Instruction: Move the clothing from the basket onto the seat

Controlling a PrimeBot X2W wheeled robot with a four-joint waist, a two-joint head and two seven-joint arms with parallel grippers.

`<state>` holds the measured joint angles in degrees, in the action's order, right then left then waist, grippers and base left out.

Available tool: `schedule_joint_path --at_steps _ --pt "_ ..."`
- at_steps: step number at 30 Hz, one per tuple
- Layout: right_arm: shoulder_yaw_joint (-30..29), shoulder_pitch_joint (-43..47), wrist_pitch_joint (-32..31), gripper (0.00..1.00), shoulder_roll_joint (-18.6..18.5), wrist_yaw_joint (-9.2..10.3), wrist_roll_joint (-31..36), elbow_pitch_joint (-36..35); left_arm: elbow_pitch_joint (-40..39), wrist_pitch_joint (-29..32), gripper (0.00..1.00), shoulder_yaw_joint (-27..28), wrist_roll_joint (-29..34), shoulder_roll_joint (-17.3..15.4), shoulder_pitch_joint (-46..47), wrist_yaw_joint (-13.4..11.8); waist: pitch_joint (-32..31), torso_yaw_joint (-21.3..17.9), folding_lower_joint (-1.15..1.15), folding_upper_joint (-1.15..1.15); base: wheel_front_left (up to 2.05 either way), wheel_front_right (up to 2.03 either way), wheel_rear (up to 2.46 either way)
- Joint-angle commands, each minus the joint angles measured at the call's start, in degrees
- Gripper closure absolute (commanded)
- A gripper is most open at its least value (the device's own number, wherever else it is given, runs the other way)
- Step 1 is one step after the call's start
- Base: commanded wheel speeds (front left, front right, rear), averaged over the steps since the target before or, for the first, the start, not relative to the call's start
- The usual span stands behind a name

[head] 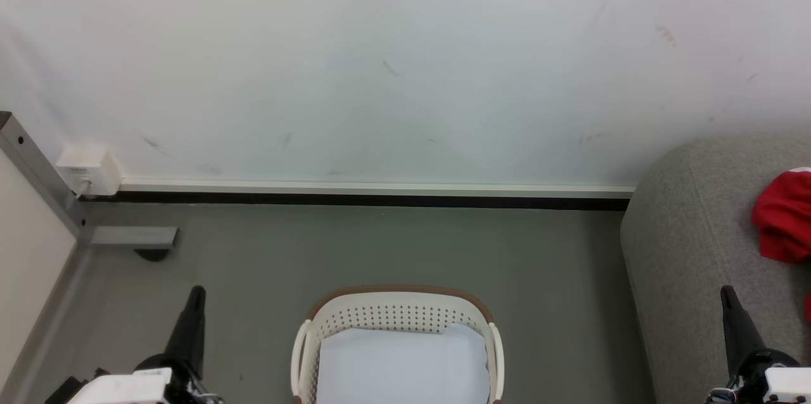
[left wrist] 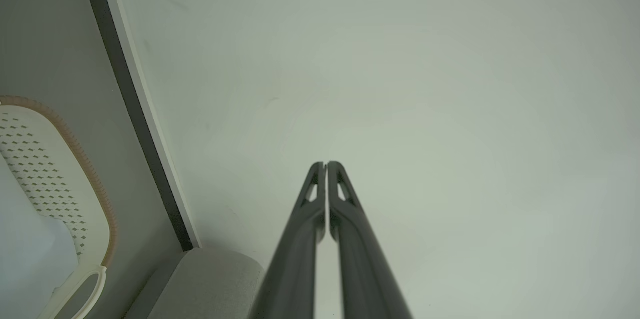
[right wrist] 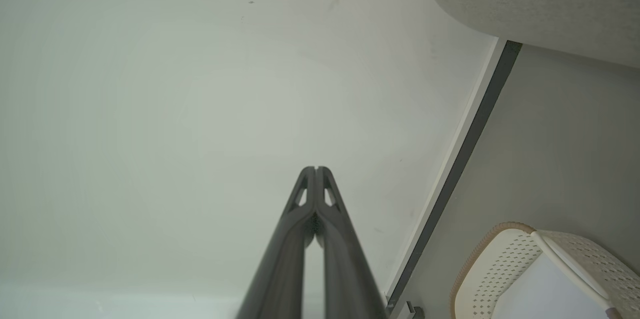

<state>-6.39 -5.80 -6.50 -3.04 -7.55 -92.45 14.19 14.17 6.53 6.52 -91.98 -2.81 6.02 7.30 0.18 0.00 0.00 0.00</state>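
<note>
The cream basket (head: pixel 398 318) with a brown rim stands on the grey floor at bottom centre; its pale bottom shows and no red fabric is seen inside. Its perforated wall also appears as the basket (left wrist: pixel 47 169) and the basket (right wrist: pixel 505 264) in the wrist views. Red clothing (head: pixel 782 217) lies on the grey seat (head: pixel 690 233) at the right edge. My left gripper (head: pixel 197 290) is shut and empty left of the basket, seen as the left gripper (left wrist: pixel 326 164) facing the wall. My right gripper (head: pixel 727 290) is shut and empty in front of the seat, seen as the right gripper (right wrist: pixel 316 168).
A white wall (head: pixel 393 62) with a skirting strip (head: pixel 374 192) runs behind the basket. A white socket box (head: pixel 89 170) and a grey metal post (head: pixel 38 176) stand at the left. Bare grey floor (head: pixel 393 246) lies between wall and basket.
</note>
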Motion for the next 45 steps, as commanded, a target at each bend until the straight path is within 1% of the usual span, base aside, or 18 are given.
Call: schedule_joint_path --at_steps 1,45 --pt "-0.28 -0.72 -0.13 1.0 0.15 0.12 -0.08 -0.35 -0.24 0.25 1.0 0.13 -0.76 -0.11 0.41 0.38 0.0 0.0 0.0 0.0 0.0 0.0 0.0" --pt "-0.35 -0.73 -0.23 1.0 0.2 0.12 0.03 -0.34 -0.25 0.24 1.0 0.11 -0.78 -0.11 0.4 0.39 0.0 0.0 0.0 0.0 0.0 0.0 0.0"
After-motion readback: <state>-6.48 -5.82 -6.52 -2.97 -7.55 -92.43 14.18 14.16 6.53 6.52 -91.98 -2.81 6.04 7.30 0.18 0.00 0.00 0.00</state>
